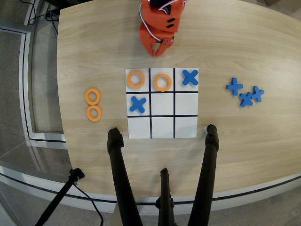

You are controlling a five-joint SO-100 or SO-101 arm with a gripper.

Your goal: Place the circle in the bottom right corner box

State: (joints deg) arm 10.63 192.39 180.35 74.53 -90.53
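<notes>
Circles (93, 104) untouched; fingers (156, 51) empty, nearly closed.

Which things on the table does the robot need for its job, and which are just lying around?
For the job:
- spare orange rings beside the board
- bottom right corner box, empty
- gripper, holding nothing

Just lying about:
- two rings already on the board
- blue X pieces on the board
- three loose blue X pieces
- black tripod legs
</notes>
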